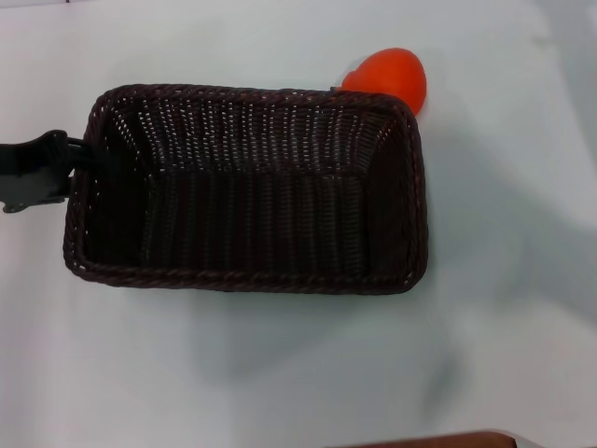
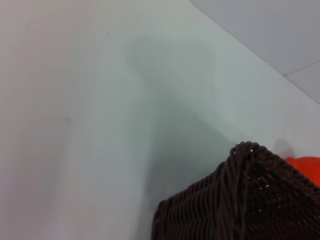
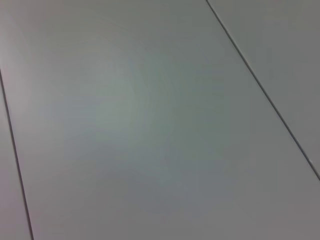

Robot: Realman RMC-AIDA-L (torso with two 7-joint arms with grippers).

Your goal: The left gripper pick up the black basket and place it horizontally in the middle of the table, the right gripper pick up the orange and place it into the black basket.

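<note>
Wicker black basket (image 1: 247,191) lies lengthwise mid-table, left gripper (image 1: 37,170) at its nine-o'clock rim, grasp unclear to you; orange (image 1: 390,77) at one o'clock waits outside.

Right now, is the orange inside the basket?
No. The orange sits on the table outside the black basket, at its far right corner.

Brown wooden edge (image 1: 438,441) at near side, pale floor (image 2: 280,35) with seams
</note>
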